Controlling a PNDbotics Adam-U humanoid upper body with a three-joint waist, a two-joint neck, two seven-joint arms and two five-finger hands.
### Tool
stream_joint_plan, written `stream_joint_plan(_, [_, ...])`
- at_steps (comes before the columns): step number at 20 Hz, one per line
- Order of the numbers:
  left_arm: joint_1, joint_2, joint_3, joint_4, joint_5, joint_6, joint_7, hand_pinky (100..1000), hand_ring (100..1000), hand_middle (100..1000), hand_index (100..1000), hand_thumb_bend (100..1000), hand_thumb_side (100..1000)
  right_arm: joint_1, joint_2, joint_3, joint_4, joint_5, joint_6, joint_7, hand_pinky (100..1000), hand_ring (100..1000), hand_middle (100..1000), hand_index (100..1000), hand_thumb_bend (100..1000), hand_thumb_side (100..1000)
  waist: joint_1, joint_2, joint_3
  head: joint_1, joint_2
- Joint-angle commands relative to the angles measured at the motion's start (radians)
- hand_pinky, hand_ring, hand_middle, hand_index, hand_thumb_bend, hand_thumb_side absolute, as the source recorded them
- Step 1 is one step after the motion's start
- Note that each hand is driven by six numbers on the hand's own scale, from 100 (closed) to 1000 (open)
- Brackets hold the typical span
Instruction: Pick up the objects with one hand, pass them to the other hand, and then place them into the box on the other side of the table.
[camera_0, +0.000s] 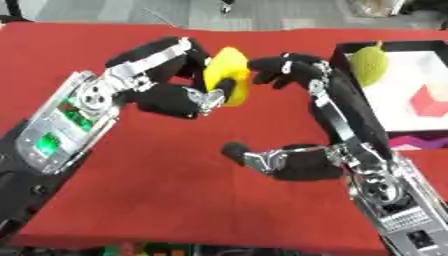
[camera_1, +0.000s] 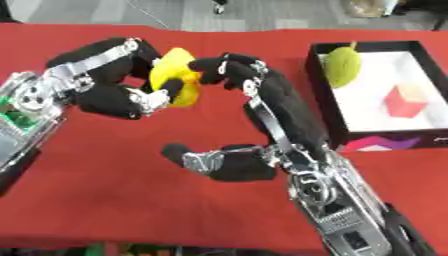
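Left hand: fingers curled round yellow object, held above red table; right hand, relaxed, fingertips close to its right side; box lies farther right.

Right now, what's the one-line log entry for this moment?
stage: handover | left hand: holding yellow object | right hand: fingers close to it | box: green fruit, red block

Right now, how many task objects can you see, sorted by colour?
Yellow: 1, the yellow object in the left robot hand, right robot hand at it.
Green: 1, green fruit in the box.
Red: 1, red block in the box.
Total: 3.
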Motion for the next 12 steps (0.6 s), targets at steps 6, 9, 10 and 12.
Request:
stream_joint_plan(6, [0.024,0.043,0.01,-0.021,0.041,-0.071,-0.075,585,354,240,309,100,318,-0.014,-0.014,0.0,-0.021,0.003,0.0,0.01,606,666,601,797,601,343,0.006,-0.02,0.001,-0.013,-0.003])
stream_joint_plan(9, [0.045,0.054,0.012,-0.021,0.047,-0.077,-0.092,591,362,242,310,100,316,-0.012,-0.015,-0.001,-0.021,0.011,0.002,0.008,606,666,601,799,600,341,0.007,-0.021,0.003,-0.017,-0.003])
stream_joint_plan(10, [0.051,0.057,0.014,-0.021,0.049,-0.078,-0.096,591,363,242,310,100,316,-0.011,-0.016,-0.002,-0.021,0.015,0.003,0.007,606,666,602,799,600,341,0.007,-0.021,0.003,-0.018,-0.003])
stream_joint_plan(12, [0.063,0.061,0.017,-0.021,0.055,-0.079,-0.102,593,365,243,310,100,315,-0.01,-0.016,-0.002,-0.021,0.025,0.004,0.007,607,666,603,801,601,339,0.007,-0.021,0.004,-0.02,-0.003])
